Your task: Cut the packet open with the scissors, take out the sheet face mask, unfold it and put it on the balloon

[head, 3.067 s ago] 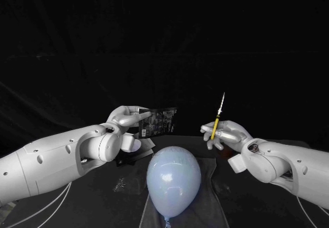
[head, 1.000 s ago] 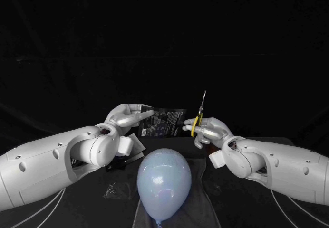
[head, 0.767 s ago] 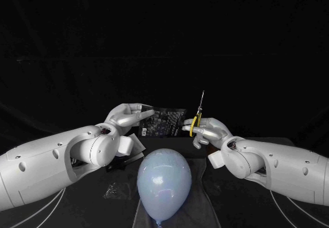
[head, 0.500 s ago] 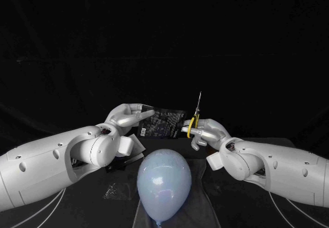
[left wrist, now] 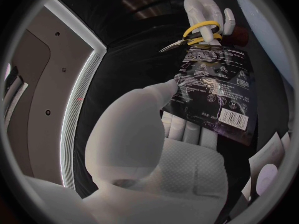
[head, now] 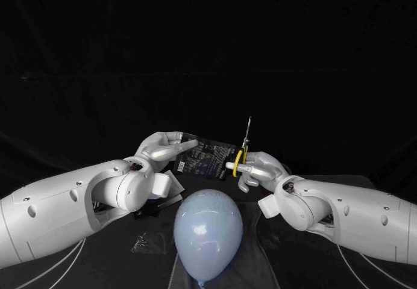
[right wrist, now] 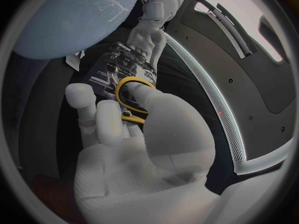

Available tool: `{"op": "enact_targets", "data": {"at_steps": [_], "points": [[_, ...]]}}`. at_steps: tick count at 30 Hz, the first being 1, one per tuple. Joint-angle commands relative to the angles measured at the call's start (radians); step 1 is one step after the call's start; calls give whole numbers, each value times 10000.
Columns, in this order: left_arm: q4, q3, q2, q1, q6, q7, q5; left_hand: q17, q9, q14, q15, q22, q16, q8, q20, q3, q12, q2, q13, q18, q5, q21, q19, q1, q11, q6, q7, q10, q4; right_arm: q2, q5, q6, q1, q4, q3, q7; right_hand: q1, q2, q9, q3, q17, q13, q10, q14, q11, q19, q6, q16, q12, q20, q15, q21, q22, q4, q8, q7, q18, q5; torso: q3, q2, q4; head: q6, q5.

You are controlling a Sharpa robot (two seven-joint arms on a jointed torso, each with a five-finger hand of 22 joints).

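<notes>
Left hand (head: 165, 149) pinching packet (head: 206, 159), scissors (head: 245, 141) just beside

Pinches a dark packet (head: 206, 161) at its upper left corner with the left hand (head: 165, 146), tilted, raised off the table (head: 147, 265). Grips yellow-handled scissors (head: 245, 139) in the right hand (head: 259, 170), thin blades pointing straight up, handle right against the packet's right edge. Leaves a pale blue balloon (head: 208, 232) lying lengthwise below both hands, knot toward the robot, with a small clear scrap (head: 146, 242) just beside it.
</notes>
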Motion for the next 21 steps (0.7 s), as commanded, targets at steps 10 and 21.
{"op": "enact_targets", "data": {"at_steps": [10,21], "points": [[-41,13,46,21,56,162,116,-3,385,-3,43,-13,-40,44,-11,-9,-42,105,-9,125,41,-30,49,31,-1,-22,45,-81,-45,35,356,159,-1,-13,37,360,-37,1271,387,354,542,229,3016,260,-755,452,2110,507,886,-470,-550,859,600,522,1139,-630,-47,-32,-11,-6,-1,36,-30],[-47,12,29,21,-61,47,148,-4,398,-9,48,-23,-57,53,-6,-10,-45,107,-10,122,41,-40,45,17,4,-38,54,-95,-47,2,238,287,-18,120,70,255,-149,1240,1114,307,450,577,4121,276,-1100,654,2373,455,1057,-783,-855,1236,891,682,1679,-959,-140,-32,-12,1,9,64,-57]]}}
